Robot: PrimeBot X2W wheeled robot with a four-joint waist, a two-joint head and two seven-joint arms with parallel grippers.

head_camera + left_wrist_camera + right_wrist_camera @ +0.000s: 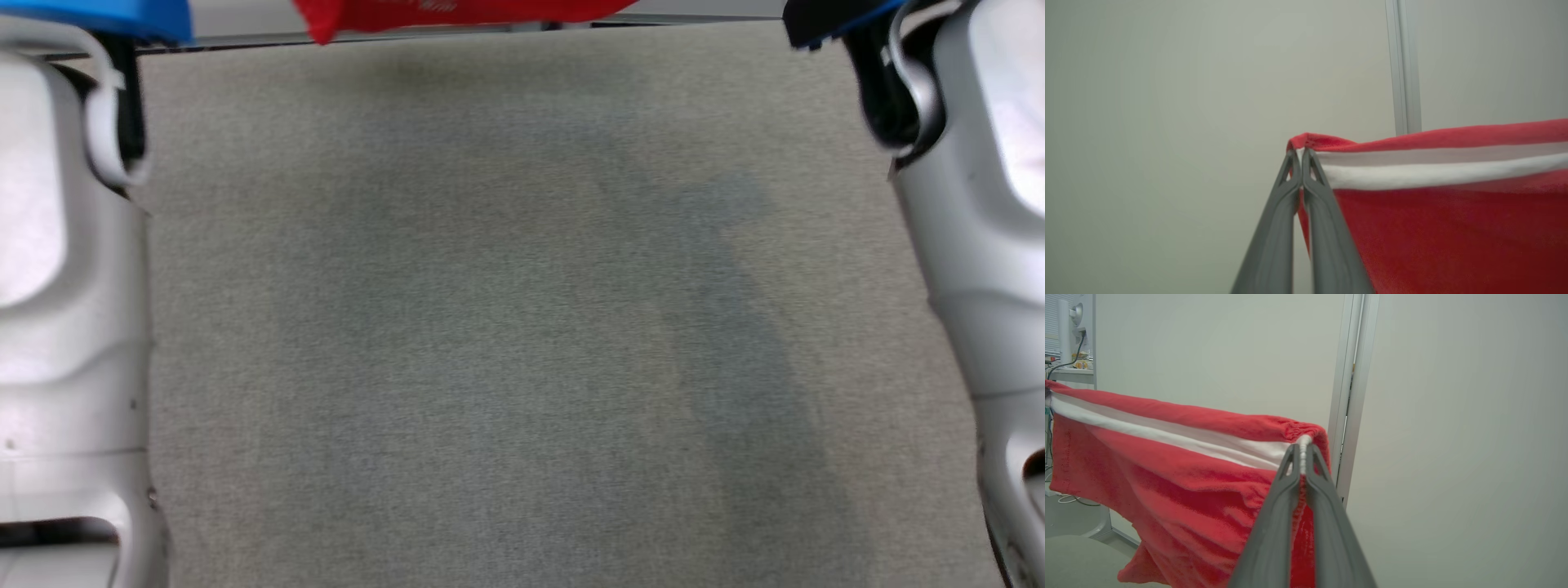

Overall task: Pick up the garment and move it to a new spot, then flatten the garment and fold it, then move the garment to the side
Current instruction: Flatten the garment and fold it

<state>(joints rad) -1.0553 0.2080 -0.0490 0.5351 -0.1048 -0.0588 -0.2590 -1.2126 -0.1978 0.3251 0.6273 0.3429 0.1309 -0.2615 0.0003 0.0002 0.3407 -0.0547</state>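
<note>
The garment [1445,228] is red plush with a white band along its upper edge. It hangs stretched in the air between both arms. My left gripper [1301,153] is shut on one top corner, at the band's end. In the right wrist view the garment [1167,477] droops to the left, and my right gripper [1302,451] is shut on its other top corner. In the head view only the garment's lower edge [457,12] shows at the top, above the far edge of the table.
A grey fabric-covered table [522,327] spreads below the head view, flanked by my pale left forearm [65,286] and right forearm [980,245]. A pale wall with a metal post [1404,65] stands behind. A desk with a monitor [1069,330] sits far left.
</note>
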